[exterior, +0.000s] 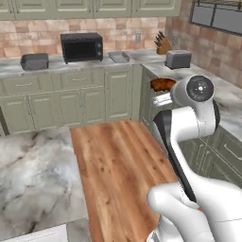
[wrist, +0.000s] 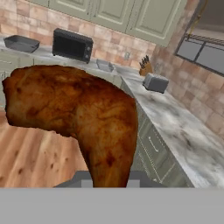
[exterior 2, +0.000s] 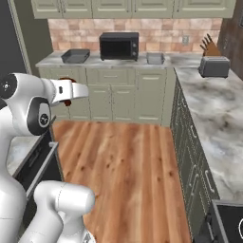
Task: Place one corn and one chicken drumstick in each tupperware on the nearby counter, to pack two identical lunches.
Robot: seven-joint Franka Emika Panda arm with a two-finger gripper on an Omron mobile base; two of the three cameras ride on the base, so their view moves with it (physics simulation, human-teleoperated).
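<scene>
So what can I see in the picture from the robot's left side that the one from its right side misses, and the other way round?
Left side alone: most of the grey-white marbled surface low on the left.

Right side alone: a black appliance top in the bottom right corner.

Both share the microwave, toaster, knife block, the two grey tupperware trays either side of the microwave, the wooden floor, and the brown chicken drumstick in the arm's shut pincer.
</scene>
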